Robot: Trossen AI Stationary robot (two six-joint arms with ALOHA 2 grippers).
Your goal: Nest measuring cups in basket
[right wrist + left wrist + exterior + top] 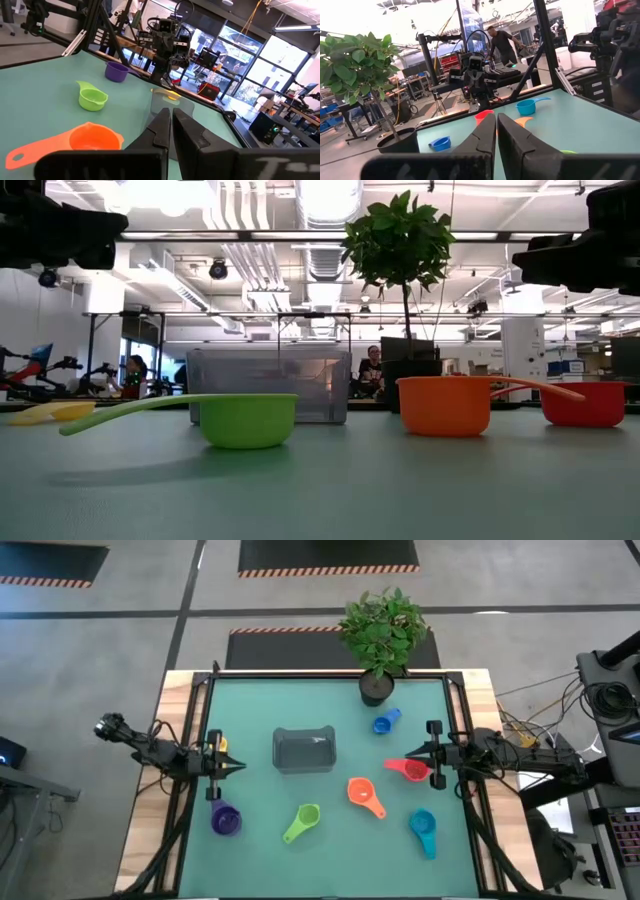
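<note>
Teal mat, high view: basket (304,749) sits near the middle of the table (180,690), dark grey, rectangular, rounded corners, nothing visible inside.
Cups, high view: blue cup (385,721) beside the plant pot (375,689); red cup (407,769), orange cup (364,795) and teal cup (423,831) to the right of the basket; green cup (302,822) and purple cup (226,819) along the near side. All lie apart, none nested, none in the basket.
Left gripper (235,766), high view: at the left table edge, fingers pressed together, pointing inward, holding nothing.
Right gripper (392,762), high view: at the right edge, fingers together, tips just beside the red cup.
Low view: green cup (246,418) and orange cup (445,405) stand upright, smooth plastic, long flat handles; red cup (583,402) at far right; basket (268,384) behind them, translucent grey walls; a yellow cup (52,412) at far left.
Left wrist view: left gripper (495,131) fingers closed, level above the mat; the right arm (476,80) faces it across the table.
Right wrist view: right gripper (167,127) fingers closed; orange cup (90,139), green cup (93,97) and purple cup (116,71) ahead.
</note>
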